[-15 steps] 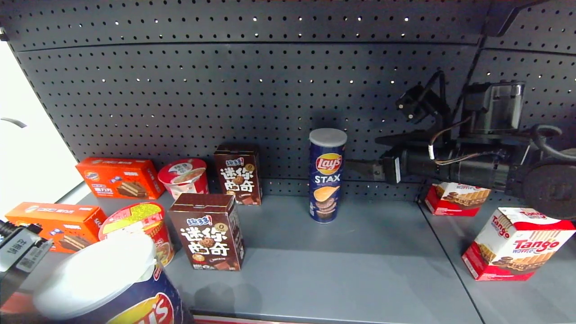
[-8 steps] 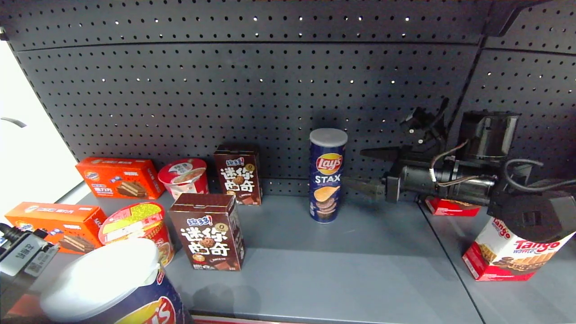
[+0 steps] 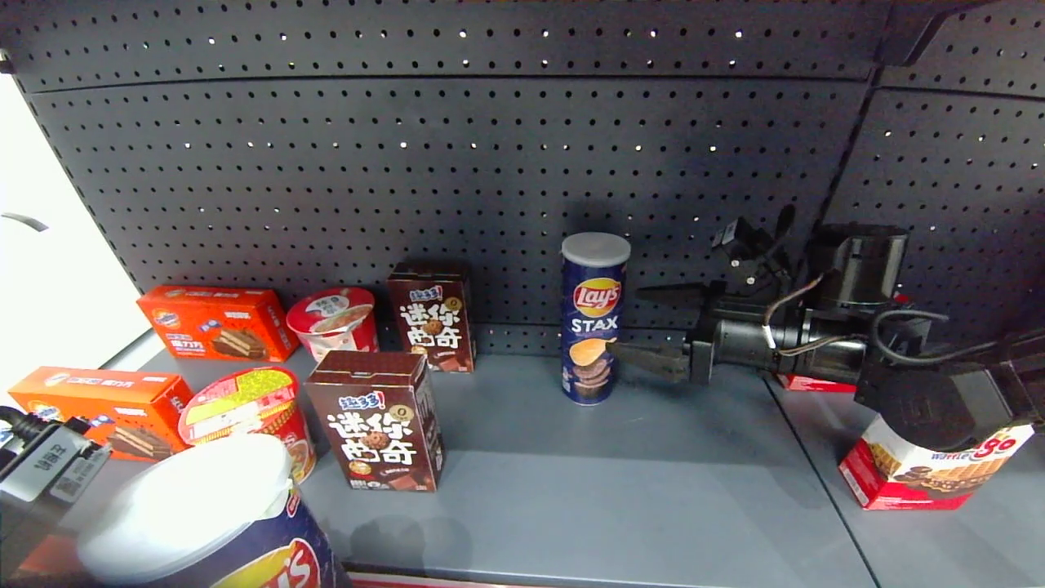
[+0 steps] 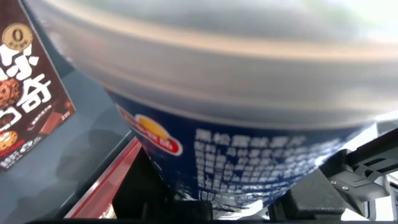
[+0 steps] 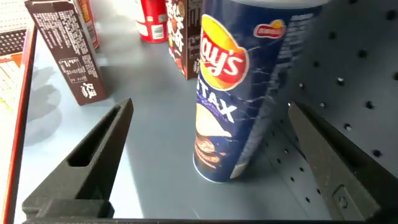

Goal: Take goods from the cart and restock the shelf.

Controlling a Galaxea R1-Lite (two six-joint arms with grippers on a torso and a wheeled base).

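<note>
Holding my right gripper (image 3: 633, 321) wide open beside the upright chip can (image 3: 594, 318), I have one finger (image 5: 93, 162) on each side of its lower half. In the right wrist view the can (image 5: 233, 93) stands between the two fingers with a gap on both sides. From the head view I cannot tell whether the nearer tip touches it. The can stands on the grey shelf (image 3: 620, 482), close to the pegboard (image 3: 408, 163) at the back.

My left gripper (image 3: 49, 469) is low at the shelf's front left corner, clamped around a second can (image 3: 196, 523) of the same kind, white lid up. In the left wrist view its blue wall (image 4: 249, 155) sits right against the camera.

Left of the standing can are two brown cookie boxes (image 3: 377, 420), two noodle cups (image 3: 333, 320) and two orange boxes (image 3: 216, 321). A red wafer box (image 3: 922, 478) stands on the shelf's right section.
</note>
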